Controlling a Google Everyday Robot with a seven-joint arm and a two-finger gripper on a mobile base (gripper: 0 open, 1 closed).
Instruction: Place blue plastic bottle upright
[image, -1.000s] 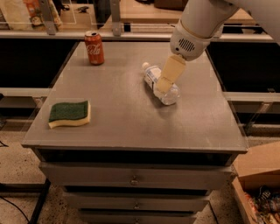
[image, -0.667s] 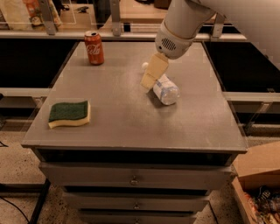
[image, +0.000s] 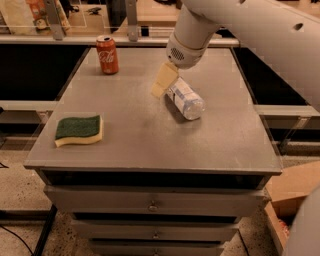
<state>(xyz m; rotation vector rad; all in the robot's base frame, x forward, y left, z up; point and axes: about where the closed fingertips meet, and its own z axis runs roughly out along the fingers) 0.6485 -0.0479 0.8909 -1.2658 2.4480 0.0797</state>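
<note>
Movement, from the single camera view, had all been in the arm (image: 240, 25) and none in the load. The blue plastic bottle (image: 186, 98) lay on its side right of the middle of the grey surface (image: 150, 145), closer to the far edge than the near one. Its length ran diagonally from far-left to near-right, exactly where it had been a second before. The end effector (image: 163, 81), which had hung over the middle of the bottle, had slid leftward and now sat at the bottle's far-left end, low and tilted. It seemed to touch that end or sit just beside it. Whether it was apart, together, or clamped on anything, I could not tell from where I stood.

I judged this to be a repositioning rather than a lift. The bottle had not risen, rolled or turned, so the uprighting was not yet begun. Working from one end seemed a sensible way to tip it up, though a ribbed, round body might roll toward the right edge if nudged sideways.

A red can (image: 107, 55) stood upright near the far-left corner and a green-topped sponge (image: 79, 130) lay by the left edge. Both were well apart from the bottle, so neither looked likely to interfere.
</note>
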